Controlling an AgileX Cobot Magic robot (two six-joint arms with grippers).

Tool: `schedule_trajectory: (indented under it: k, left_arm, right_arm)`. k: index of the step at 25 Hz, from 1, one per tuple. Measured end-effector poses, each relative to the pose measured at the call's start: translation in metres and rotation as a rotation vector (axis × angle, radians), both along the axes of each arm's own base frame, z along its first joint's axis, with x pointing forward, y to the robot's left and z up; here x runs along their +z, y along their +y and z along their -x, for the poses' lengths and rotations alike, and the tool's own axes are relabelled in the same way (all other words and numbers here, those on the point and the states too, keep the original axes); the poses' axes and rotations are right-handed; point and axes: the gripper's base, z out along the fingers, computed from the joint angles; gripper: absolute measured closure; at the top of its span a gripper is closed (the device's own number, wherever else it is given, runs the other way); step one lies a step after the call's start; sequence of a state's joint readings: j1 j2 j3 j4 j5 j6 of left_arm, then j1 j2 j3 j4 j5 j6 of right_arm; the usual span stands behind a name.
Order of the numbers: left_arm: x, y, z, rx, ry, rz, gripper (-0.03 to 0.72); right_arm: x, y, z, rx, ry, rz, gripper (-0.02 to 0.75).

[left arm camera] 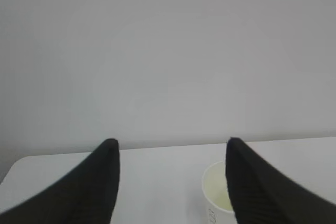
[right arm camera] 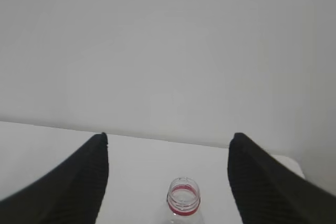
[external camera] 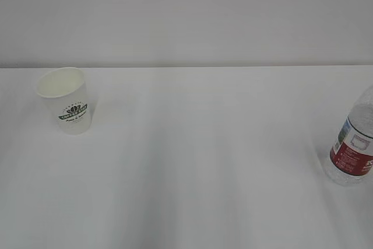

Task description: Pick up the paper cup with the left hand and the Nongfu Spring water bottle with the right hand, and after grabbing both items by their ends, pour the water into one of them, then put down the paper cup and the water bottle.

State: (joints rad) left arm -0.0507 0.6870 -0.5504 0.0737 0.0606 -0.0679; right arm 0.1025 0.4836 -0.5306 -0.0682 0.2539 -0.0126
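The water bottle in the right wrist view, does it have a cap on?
No, the Nongfu Spring water bottle shows an open mouth above its red neck ring, with no cap on it.

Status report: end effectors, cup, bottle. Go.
Left end effector open, paper cup ahead, off to its right. Right end effector open, uncapped water bottle upright ahead and below, not gripped. Nothing in the way.

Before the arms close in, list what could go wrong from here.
The clear ribbed plastic bottle with red-and-white label has no cap, so a bump from the right gripper may spill it. The white tapered paper cup sits off-centre, partly behind one of the left gripper's fingers, which may knock it over.
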Motion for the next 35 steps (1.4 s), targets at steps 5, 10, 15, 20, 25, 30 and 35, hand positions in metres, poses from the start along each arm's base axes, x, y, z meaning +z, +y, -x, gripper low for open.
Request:
schedule_trajectory:
  k: [5, 10, 15, 20, 25, 30, 35]
  left_arm:
    - [-0.005, -0.001, -0.013, -0.003, 0.013, 0.0, 0.223]
    - [-0.011, -0.002, -0.027, -0.008, 0.019, -0.001, 0.225]
    - [-0.015, -0.004, -0.042, -0.017, -0.008, -0.003, 0.226]
    - [-0.022, -0.004, -0.052, -0.019, 0.012, -0.005, 0.226]
    - [-0.028, -0.005, -0.059, -0.022, 0.03, -0.007, 0.227]
    - [-0.032, -0.005, -0.063, -0.022, 0.048, -0.009, 0.228]
    - [-0.031, -0.005, -0.063, -0.024, 0.031, -0.007, 0.228]
  right_arm:
    - [-0.002, 0.0, -0.009, -0.002, 0.009, 0.042, 0.203]
    - [-0.006, 0.0, -0.018, -0.005, 0.042, 0.104, 0.203]
    - [-0.011, 0.001, -0.027, -0.003, 0.075, 0.124, 0.203]
    - [-0.012, 0.002, -0.034, 0.004, 0.067, 0.127, 0.204]
    - [-0.012, 0.004, -0.042, 0.014, 0.045, 0.129, 0.203]
    - [-0.007, 0.005, -0.045, 0.024, -0.013, 0.125, 0.203]
    - [-0.009, 0.006, -0.045, 0.025, -0.016, 0.124, 0.203]
